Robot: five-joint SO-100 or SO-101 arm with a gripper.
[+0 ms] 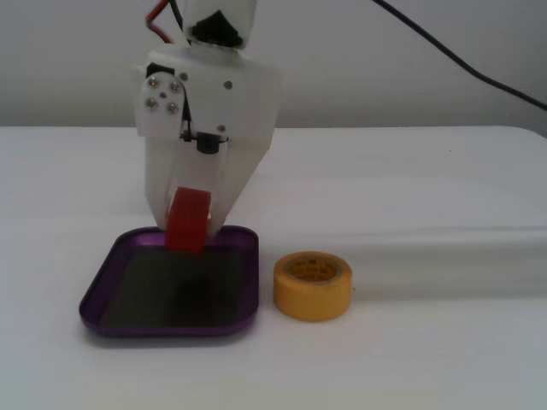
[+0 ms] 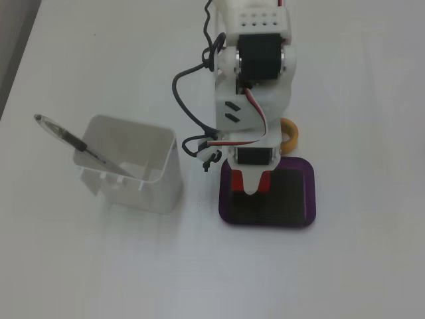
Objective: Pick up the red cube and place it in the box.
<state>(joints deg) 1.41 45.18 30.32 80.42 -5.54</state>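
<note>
The red cube (image 1: 188, 219) is held between the white fingers of my gripper (image 1: 190, 224), just above the far rim of the purple box (image 1: 120, 256). The cube's lower edge hangs over the box's dark floor. From above, in the other fixed view, the gripper (image 2: 252, 184) points down over the near-left part of the box (image 2: 299, 199), and the red cube (image 2: 263, 181) shows plainly on both sides of the finger. The gripper is shut on the cube.
A yellow tape roll (image 1: 313, 285) lies just right of the box; it is partly hidden behind the arm in the other fixed view (image 2: 291, 135). A tall white plastic container (image 2: 133, 166) with a pen (image 2: 73, 139) stands left of the arm.
</note>
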